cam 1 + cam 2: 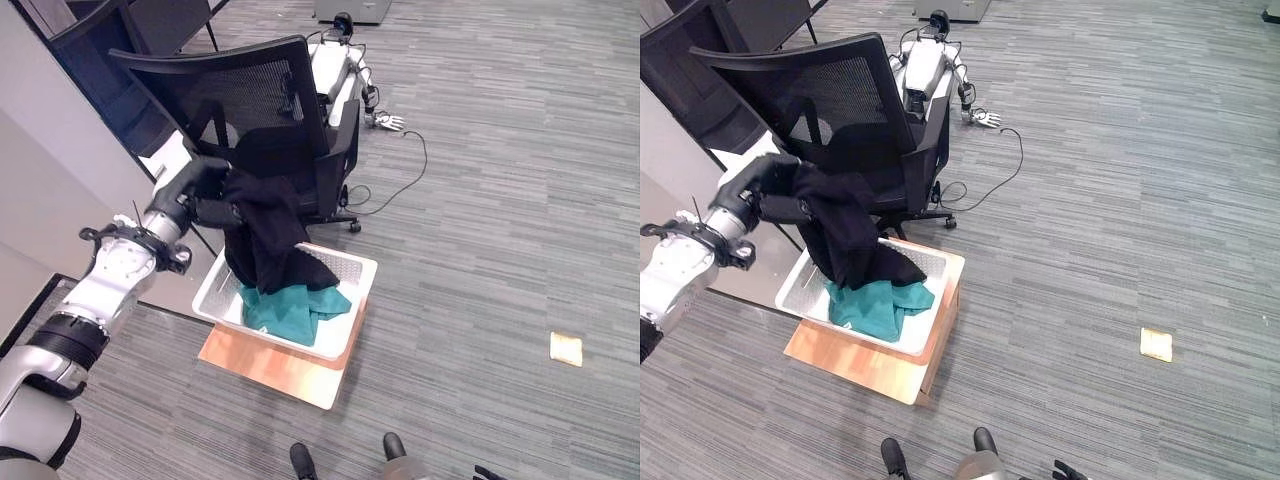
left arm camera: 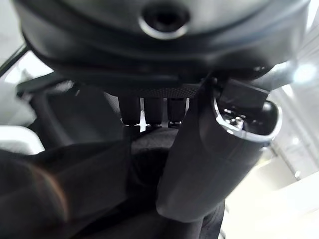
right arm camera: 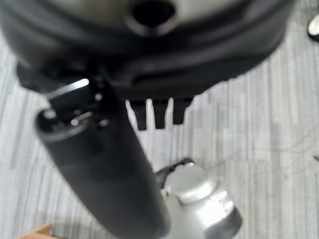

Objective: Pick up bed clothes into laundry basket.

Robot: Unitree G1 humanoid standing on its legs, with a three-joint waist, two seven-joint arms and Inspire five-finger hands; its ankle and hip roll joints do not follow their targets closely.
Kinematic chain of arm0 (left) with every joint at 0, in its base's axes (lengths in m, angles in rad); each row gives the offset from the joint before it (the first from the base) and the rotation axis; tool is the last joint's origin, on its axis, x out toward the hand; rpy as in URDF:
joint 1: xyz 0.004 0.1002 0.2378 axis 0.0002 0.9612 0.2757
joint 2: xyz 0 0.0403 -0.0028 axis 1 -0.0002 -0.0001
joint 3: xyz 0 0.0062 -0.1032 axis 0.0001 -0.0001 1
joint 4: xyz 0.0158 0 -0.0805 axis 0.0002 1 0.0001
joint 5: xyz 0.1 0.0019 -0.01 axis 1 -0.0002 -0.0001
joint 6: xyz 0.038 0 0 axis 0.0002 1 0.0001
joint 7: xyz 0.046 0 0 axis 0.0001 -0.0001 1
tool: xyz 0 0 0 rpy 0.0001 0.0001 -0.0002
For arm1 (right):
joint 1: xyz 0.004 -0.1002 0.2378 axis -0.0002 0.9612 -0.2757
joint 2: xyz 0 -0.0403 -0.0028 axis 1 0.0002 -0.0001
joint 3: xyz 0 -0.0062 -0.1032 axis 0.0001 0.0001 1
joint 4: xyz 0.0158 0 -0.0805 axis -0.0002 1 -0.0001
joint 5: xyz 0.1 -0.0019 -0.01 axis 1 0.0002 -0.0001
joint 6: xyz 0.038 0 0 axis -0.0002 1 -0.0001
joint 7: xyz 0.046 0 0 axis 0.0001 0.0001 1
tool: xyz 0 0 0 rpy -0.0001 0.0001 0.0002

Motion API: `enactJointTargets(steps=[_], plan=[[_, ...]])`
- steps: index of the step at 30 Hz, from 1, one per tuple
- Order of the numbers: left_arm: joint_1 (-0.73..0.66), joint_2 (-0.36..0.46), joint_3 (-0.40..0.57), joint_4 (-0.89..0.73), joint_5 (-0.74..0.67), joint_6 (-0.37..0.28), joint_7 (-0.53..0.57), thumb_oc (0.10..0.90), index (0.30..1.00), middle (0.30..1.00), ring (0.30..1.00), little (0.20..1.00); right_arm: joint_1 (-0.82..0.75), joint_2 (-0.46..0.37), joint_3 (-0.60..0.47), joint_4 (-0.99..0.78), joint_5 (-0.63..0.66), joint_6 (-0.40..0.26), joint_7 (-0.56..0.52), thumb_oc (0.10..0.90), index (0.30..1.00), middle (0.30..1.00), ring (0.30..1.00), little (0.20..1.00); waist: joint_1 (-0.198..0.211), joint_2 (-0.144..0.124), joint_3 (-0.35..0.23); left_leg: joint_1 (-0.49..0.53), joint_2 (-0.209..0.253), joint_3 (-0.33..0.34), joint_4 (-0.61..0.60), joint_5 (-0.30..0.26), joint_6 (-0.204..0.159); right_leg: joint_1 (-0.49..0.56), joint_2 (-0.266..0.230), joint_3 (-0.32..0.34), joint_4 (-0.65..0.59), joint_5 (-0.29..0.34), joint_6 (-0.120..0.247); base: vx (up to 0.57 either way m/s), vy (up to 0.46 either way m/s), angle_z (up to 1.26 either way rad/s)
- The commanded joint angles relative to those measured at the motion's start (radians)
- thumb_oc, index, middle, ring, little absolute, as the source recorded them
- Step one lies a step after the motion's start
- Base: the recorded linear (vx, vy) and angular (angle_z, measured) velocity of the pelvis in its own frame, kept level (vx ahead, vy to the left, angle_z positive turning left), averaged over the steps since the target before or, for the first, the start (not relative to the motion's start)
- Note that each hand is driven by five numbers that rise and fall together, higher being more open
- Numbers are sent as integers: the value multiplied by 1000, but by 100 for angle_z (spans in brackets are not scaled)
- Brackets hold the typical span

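Note:
My left hand (image 1: 205, 182) is shut on a black garment (image 1: 265, 235), held up in front of the seat of a black office chair (image 1: 250, 100). The garment hangs from the hand, and its lower end drapes into a white laundry basket (image 1: 362, 270). A teal garment (image 1: 295, 308) lies crumpled in the basket, partly under the black one. In the left wrist view the thumb (image 2: 209, 164) presses on the black cloth (image 2: 75, 184). My right hand (image 3: 99, 174) hangs over bare carpet, fingers relaxed, holding nothing.
The basket rests on a low wooden board (image 1: 270, 365). Behind the chair, another robot (image 1: 925, 65) lies on the floor with a cable (image 1: 1010, 160) trailing from it. A pale wall panel (image 1: 50, 180) stands at the left. A small yellowish square (image 1: 566, 348) lies on the carpet to the right.

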Motion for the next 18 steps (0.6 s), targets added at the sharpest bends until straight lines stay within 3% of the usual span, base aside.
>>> enactJointTargets(steps=[1,18], plan=[[-110,9,147,14,7,-47,1,400,300,300,300,300,32,-64,6,-34,-30,-17,6,800,900,900,900,900,30,13,-8,86,55,10,3,-90,-52,-43,8,-10,3,17,27,0,0,0],[98,-2,244,-97,18,-26,-18,400,300,300,300,300,40,-66,0,-40,-43,-13,7,800,900,900,900,900,31,26,-8,69,50,14,3,-97,-52,-62,8,-7,4,16,24,3,-3,-1]])
